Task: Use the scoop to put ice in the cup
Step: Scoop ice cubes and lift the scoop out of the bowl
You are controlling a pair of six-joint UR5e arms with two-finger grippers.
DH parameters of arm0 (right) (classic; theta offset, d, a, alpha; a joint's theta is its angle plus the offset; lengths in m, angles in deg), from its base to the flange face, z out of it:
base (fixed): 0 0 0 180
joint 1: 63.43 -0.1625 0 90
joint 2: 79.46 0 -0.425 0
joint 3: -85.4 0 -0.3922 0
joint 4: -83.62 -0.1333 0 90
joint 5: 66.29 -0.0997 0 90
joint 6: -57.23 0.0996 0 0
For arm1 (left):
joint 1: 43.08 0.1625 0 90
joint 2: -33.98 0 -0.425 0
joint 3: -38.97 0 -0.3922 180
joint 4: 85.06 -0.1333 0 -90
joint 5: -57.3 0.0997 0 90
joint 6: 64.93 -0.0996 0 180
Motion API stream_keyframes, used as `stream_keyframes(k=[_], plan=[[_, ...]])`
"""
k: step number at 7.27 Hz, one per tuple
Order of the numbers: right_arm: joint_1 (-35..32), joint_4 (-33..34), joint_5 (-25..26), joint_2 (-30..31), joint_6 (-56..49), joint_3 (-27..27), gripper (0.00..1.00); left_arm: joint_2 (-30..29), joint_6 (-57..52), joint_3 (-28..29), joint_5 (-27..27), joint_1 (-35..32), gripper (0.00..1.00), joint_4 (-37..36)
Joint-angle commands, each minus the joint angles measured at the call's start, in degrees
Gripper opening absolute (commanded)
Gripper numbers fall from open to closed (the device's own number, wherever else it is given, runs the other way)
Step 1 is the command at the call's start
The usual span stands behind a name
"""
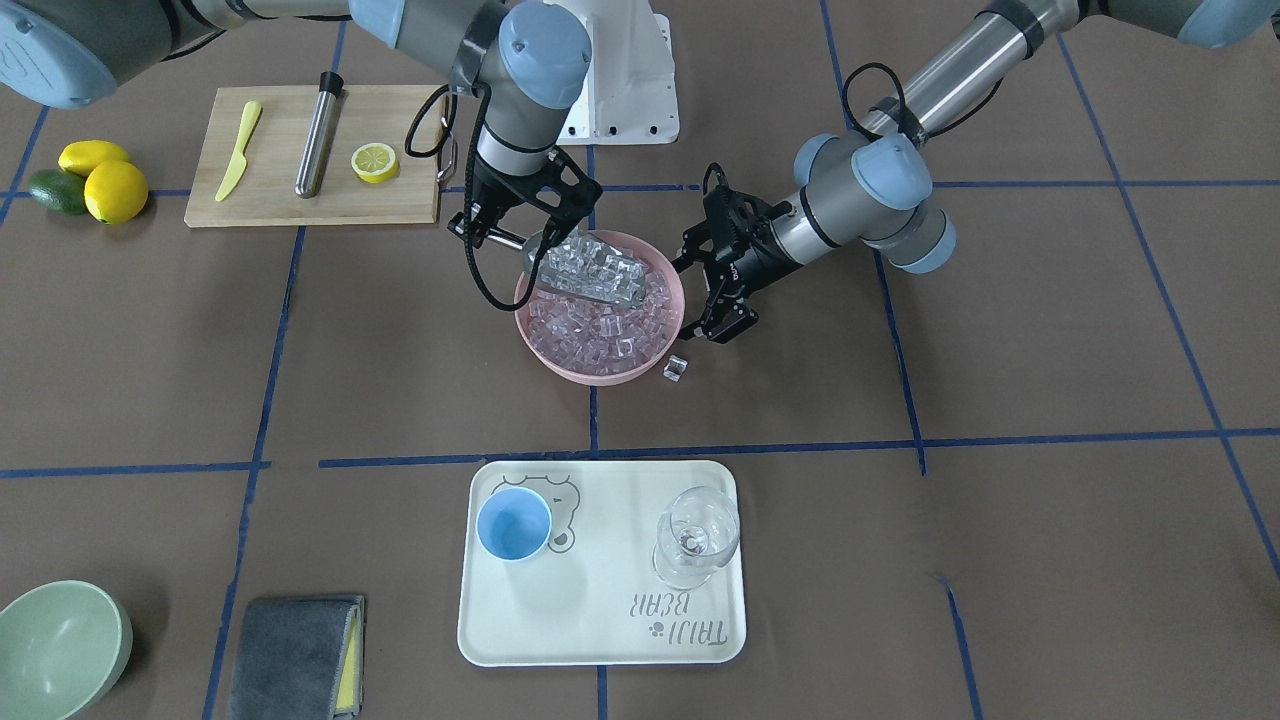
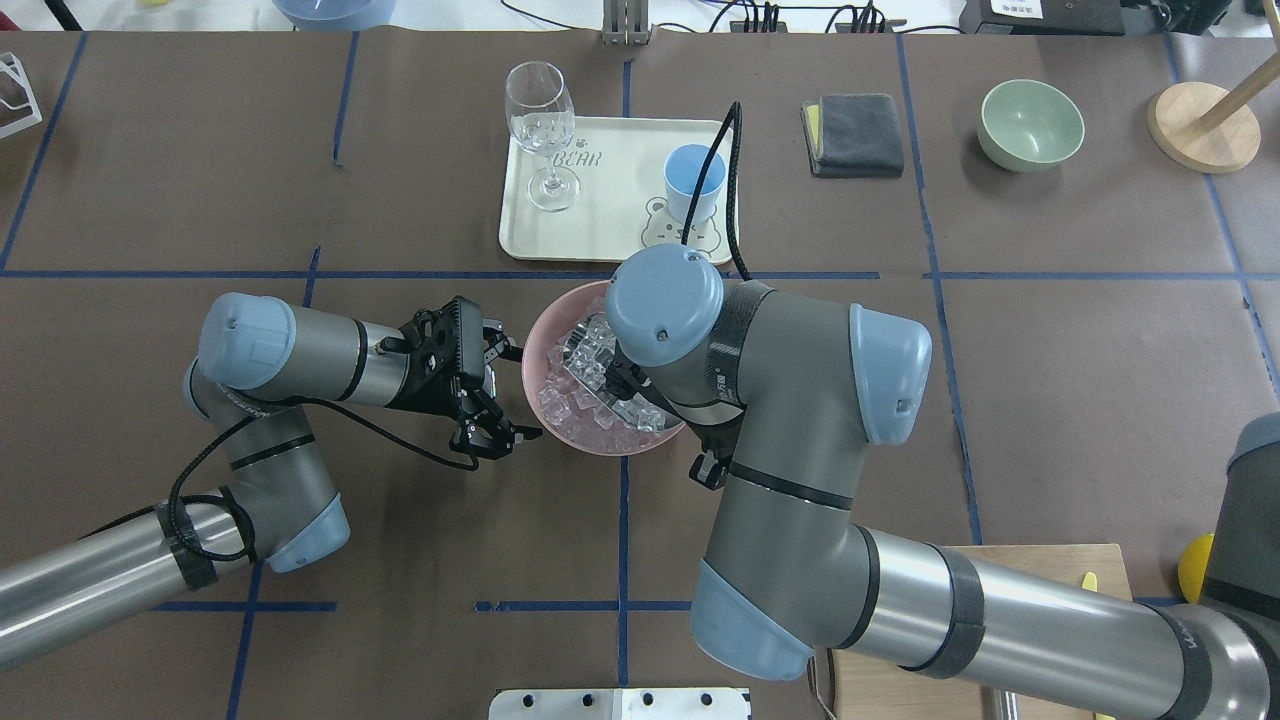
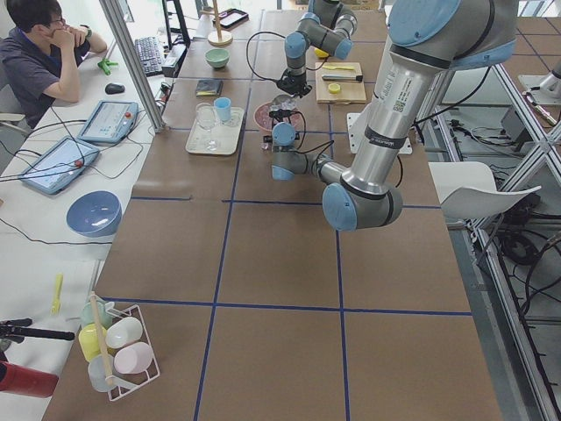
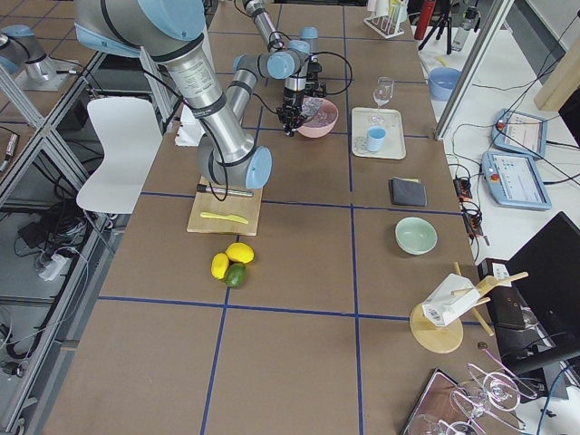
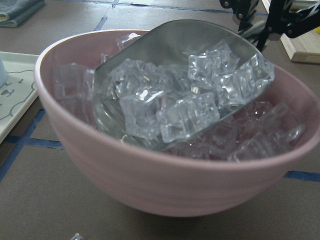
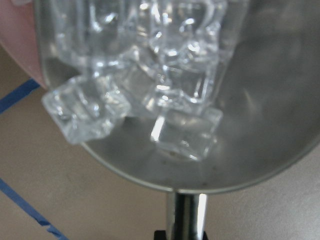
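A shiny steel scoop [image 1: 590,272] heaped with ice [image 5: 170,110] hangs tilted just over a pink bowl [image 1: 600,376] that holds more ice [image 1: 600,335]. My right gripper [image 1: 492,232] is shut on the scoop's rod handle [image 6: 185,215] at the bowl's far-left side in the front view. My left gripper [image 2: 497,392] stands open right beside the bowl's rim, its fingers spread along the wall; I cannot tell if they touch it. The light-blue cup [image 1: 513,523] stands upright on a cream tray [image 1: 600,625]. One ice cube [image 1: 677,368] lies on the table by the bowl.
A clear stemmed glass [image 1: 695,535] shares the tray. A cutting board [image 1: 300,205] with a yellow knife, a steel cylinder and a lemon half lies behind the bowl. Lemons [image 1: 112,188], a green bowl [image 1: 55,650] and a grey cloth [image 1: 295,655] sit at the edges.
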Motion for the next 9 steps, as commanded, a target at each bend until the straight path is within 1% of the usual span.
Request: stream_keyframes(k=[1, 2, 3, 4, 5, 6, 7, 8, 9], plan=[[-0.3, 1.5, -0.6, -0.4, 0.0, -1.2, 0.0, 0.0, 0.0, 0.1, -0.1, 0.0, 1.0, 0.0], [-1.4, 1.6, -2.6, -0.6, 0.3, -1.1, 0.0, 0.0, 0.0, 0.1, -0.1, 0.0, 1.0, 0.0], [-2.9, 3.4, -5.7, -1.4, 0.8, -1.1, 0.0, 0.0, 0.0, 0.1, 0.0, 0.0, 1.0, 0.0], [-4.6, 6.6, -7.4, -3.6, 1.6, -1.0, 0.0, 0.0, 0.1, 0.1, 0.0, 0.0, 1.0, 0.0], [-6.6, 8.4, -10.1, -4.7, 3.1, -0.9, 0.0, 0.0, 0.0, 0.1, -0.1, 0.0, 1.0, 0.0], [-7.3, 8.1, -11.6, -4.8, 9.1, -0.9, 0.0, -0.1, 0.1, 0.1, -0.1, 0.0, 1.0, 0.0], [-8.2, 7.9, -12.8, -4.9, 12.4, -0.8, 0.0, -0.1, 0.1, 0.1, -0.1, 0.0, 1.0, 0.0], [-9.4, 7.9, -13.8, -4.9, 13.5, -0.6, 0.0, 0.0, 0.1, 0.1, -0.1, -0.1, 1.0, 0.0], [-11.2, 7.9, -13.8, -6.1, 13.6, 1.8, 0.0, 0.0, 0.1, 0.1, -0.1, 0.0, 1.0, 0.0]])
